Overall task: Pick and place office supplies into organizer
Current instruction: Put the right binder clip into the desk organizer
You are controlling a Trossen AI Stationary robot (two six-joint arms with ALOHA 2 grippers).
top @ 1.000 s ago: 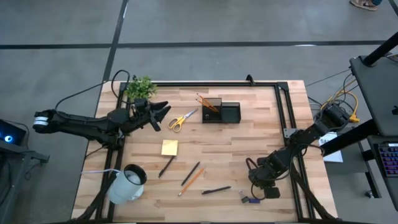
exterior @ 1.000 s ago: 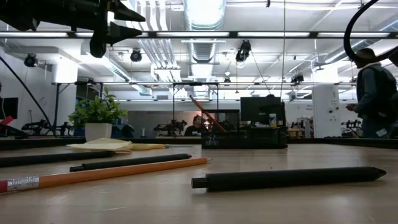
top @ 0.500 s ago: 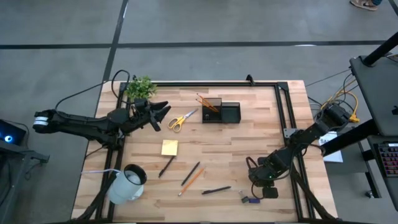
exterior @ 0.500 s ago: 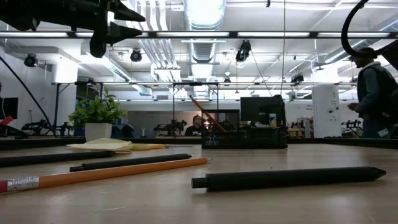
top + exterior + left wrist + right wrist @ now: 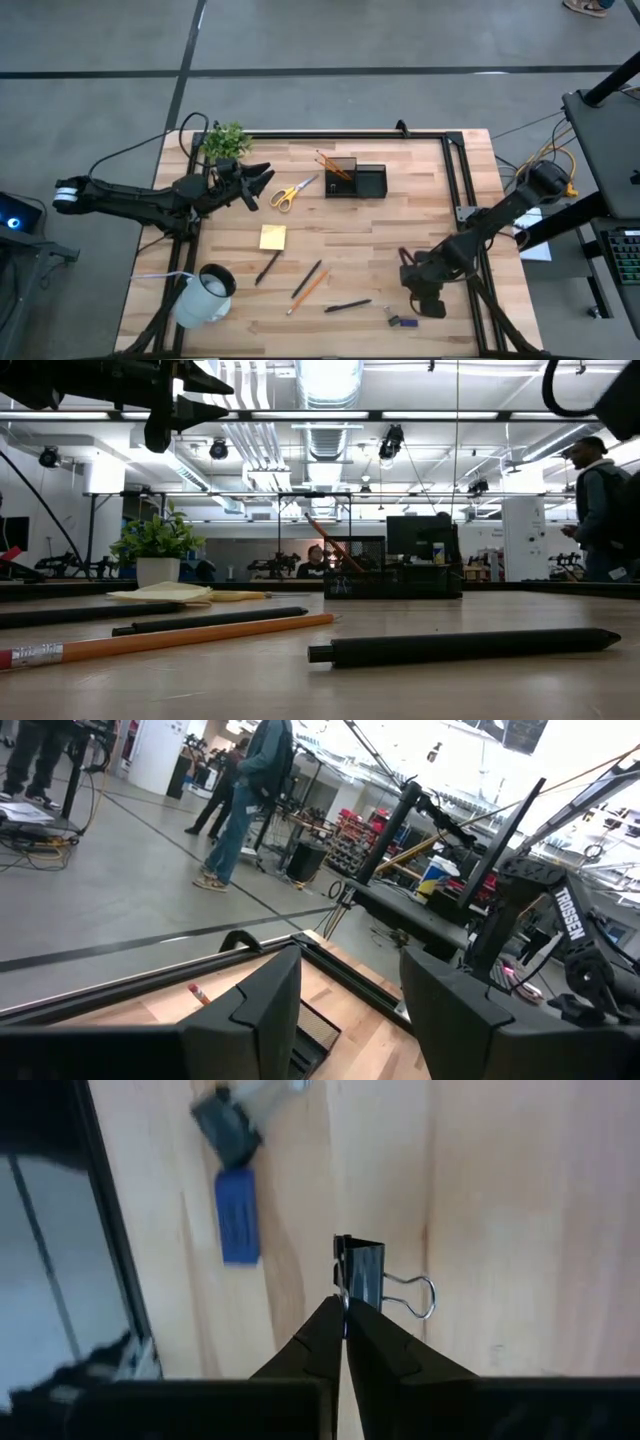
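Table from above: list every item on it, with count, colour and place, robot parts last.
organizer: one, black, far middle, pencils standing in it.
scissors: one, yellow-handled, beside organizer.
sticky-note pad: one, yellow, centre-left.
pencil: one, orange, near centre, beside a dark pen.
pens: three, dark, near half.
binder clips: two, black, near right, one of them held.
small bit: one, blue, near right edge.
mug: one, white, near left corner.
plant: one, green, far left corner.
left pincer: open, empty, near plant.
right pincer: shut, holding a binder clip.
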